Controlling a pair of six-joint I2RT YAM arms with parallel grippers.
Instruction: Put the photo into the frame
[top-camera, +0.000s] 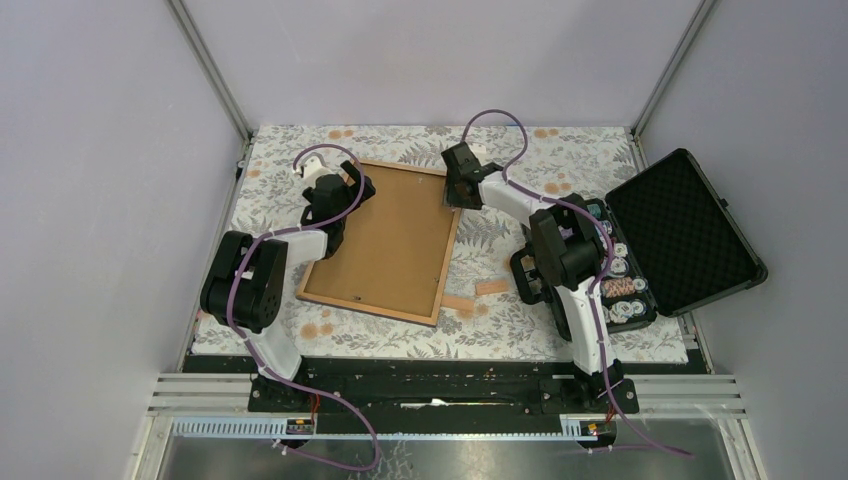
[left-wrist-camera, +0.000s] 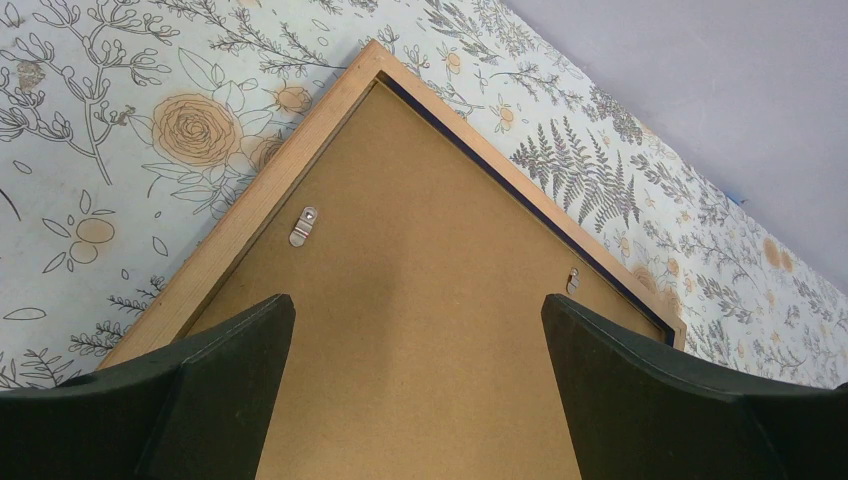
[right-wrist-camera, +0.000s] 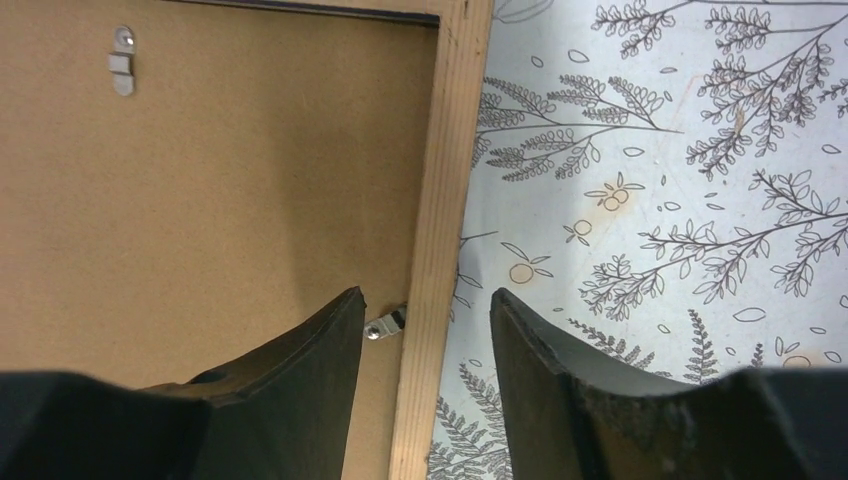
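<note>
frame (top-camera: 447, 250) | thin light-wood rim, navy inner edge | back side up, flat, rotated off-square | brown backing board (top-camera: 385, 240) seated inside, metal clips (left-wrist-camera: 301, 226) at rim

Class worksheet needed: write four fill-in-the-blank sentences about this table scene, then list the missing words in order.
1. The light wood rectangular frame lies with its plain brown backing board facing ____.
2. The left gripper hangs over that board with its jaws ____.
3. The right gripper straddles the frame's rim beside a small silver metal ____.
4. The open foam-lined hard case beside the right arm is coloured ____.
Missing words: up; open; clip; black.
</note>
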